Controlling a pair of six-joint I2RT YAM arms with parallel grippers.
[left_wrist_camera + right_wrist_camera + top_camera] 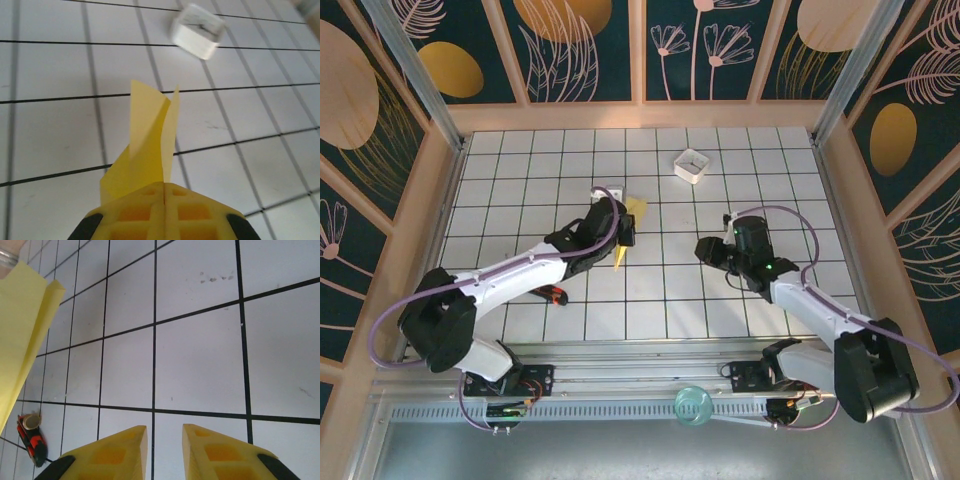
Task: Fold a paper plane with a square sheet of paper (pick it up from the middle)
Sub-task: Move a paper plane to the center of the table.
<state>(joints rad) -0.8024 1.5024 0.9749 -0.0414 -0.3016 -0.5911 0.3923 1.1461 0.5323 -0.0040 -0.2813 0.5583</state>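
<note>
Left gripper [164, 189] jaws are pinched together on the paper plane [150, 135], its folds rising past them. Right gripper [165, 435] jaws stand slightly apart, empty above the tiles. The overhead view shows the plane's sharp tip pointing toward the bases, and the left wrist view a white box [197, 32] beyond

the slim yellow folded paper plane [147, 130] matches the yellow fingers [135, 212] of the left gripper [164, 186]. the table [680, 300] is white, ruled by a black grid, with a small white square box [692, 165] near its far edge. dark teal walls [590, 60] carry peach and gold leaf prints.
</note>
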